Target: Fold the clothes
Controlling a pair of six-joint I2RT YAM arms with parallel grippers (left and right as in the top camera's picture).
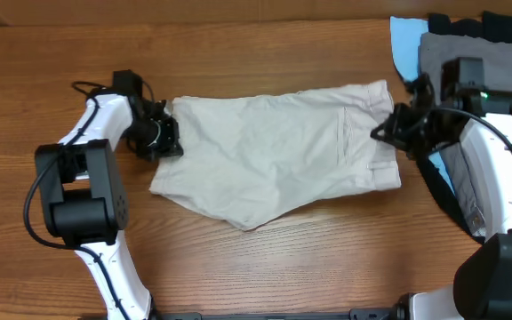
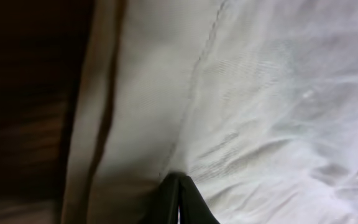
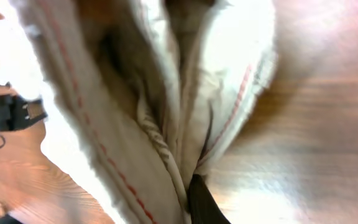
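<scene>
The shorts (image 1: 278, 151), cream cotton, stretch over the middle of the wooden table (image 1: 238, 53), with the right end held up off it. The waistband points toward the table's right end and the leg hems toward its left end. The cloth is mostly flat, with soft wrinkles and one lower corner sagging toward the table's near edge.

My left gripper (image 1: 169, 135) sits low on the table at the hem end. From its wrist camera I see the dark fingertips (image 2: 179, 199) pressed together, with creases in the pale fabric (image 2: 278, 93) running out from them. I read it as clamped on the hem of the shorts.

My right gripper (image 1: 388, 132) is at the waistband end. Its wrist view shows bunched layers of the waistband (image 3: 135, 106), with red stitching along the edges, gathered down into the one dark finger (image 3: 201, 199) that I can see. It is closed on that edge of the shorts.

At the table's far right corner there is a grey garment (image 1: 505, 62), partly under the right arm. A light blue garment (image 1: 404, 44) peeks out beside it, and a black garment (image 1: 496, 25) lies at the very back.
</scene>
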